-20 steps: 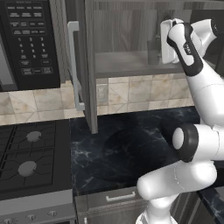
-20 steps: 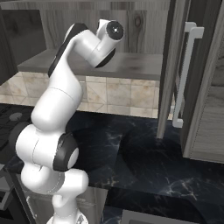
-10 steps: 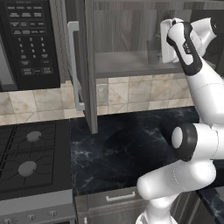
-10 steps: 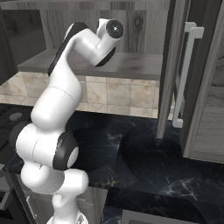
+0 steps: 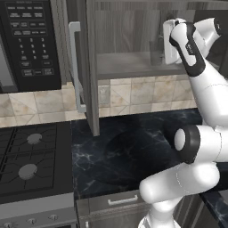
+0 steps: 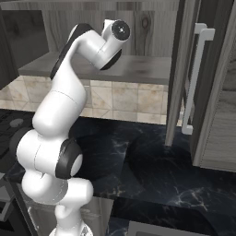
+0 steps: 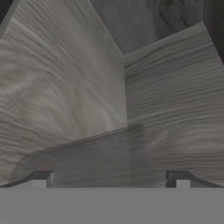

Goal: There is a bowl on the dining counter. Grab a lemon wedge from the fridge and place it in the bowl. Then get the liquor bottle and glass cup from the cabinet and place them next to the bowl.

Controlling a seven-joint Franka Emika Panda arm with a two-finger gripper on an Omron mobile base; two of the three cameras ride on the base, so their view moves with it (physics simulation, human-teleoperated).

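The cabinet stands open, its door swung out to the left with the silver bar handle on it. The glass cup, a small dark see-through tumbler, stands upright on the cabinet shelf. My gripper is inside the cabinet just right of the cup. In the hand view the cup looms close as a translucent shape, left of centre between the wide-apart fingertips of the open gripper. Nothing is held. The bowl, lemon wedge, liquor bottle, fridge and dining counter are out of view.
A black microwave hangs left of the cabinet above the gas stove. The black marbled worktop lies below, backed by beige tiles. From the right side, another cabinet door with its handle stands open.
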